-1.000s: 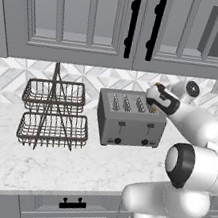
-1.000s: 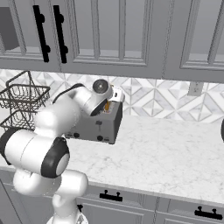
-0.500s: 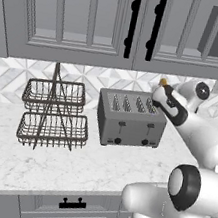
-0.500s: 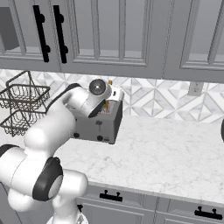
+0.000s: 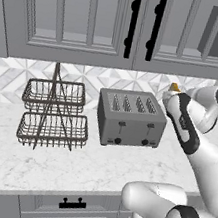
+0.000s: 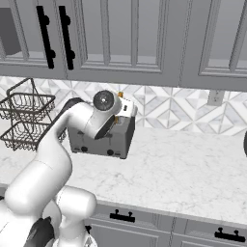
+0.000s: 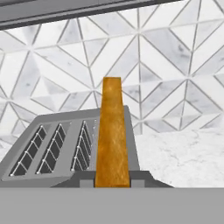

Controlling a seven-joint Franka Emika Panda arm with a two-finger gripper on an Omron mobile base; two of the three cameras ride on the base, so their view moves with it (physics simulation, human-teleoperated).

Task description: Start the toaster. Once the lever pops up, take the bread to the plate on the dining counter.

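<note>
Two-tier wire basket rack (image 5: 54, 114) stands on the grey-veined marble worktop (image 5: 70, 165), at about 9 o'clock in the left base view; both tiers look bare, dark wire, a central upright rod. Same rack at 9 o'clock in the right base view. Grey upper cabinets (image 5: 96, 17) run across 12 o'clock, with paired black vertical handles (image 5: 144, 23). Backsplash (image 6: 183, 111) of white-grey triangular tiles behind the worktop. Wall outlet (image 6: 214, 97) at 2 o'clock in the right base view. Lower drawers with black pulls (image 6: 122, 216) at 6 o'clock.
</note>
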